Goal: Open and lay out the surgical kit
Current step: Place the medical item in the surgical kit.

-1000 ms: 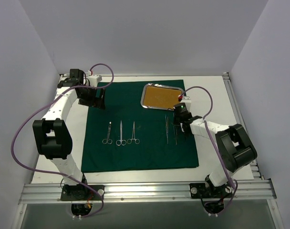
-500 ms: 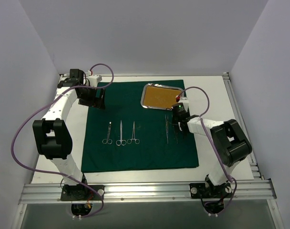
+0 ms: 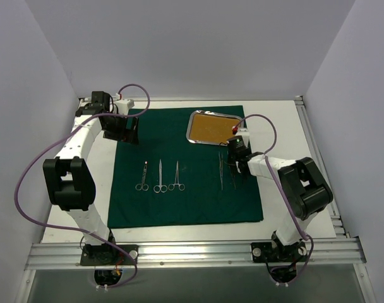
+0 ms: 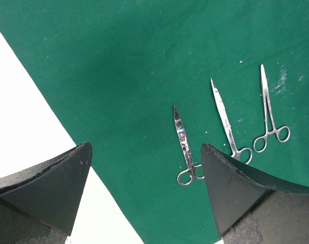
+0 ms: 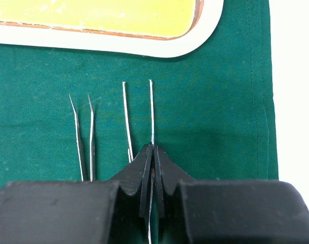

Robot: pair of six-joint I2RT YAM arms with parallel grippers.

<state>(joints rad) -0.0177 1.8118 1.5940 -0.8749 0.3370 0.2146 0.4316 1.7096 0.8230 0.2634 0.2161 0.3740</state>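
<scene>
Pinching one prong of the slim silver tweezers (image 5: 151, 109), the right gripper (image 5: 152, 148) sits lower centre, just below the rounded steel tray (image 5: 144, 48). The left gripper (image 4: 146, 147) is spread wide above the dark green cloth drape (image 4: 134, 61), with three silver ring-handled instruments (image 4: 223, 114) to the right.

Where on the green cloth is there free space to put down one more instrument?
The near strip of the cloth, in front of the three scissors, is bare. So is the far patch between the left gripper and the tray. The right side is crowded: the right gripper is shut on tweezers just before the tray.
</scene>
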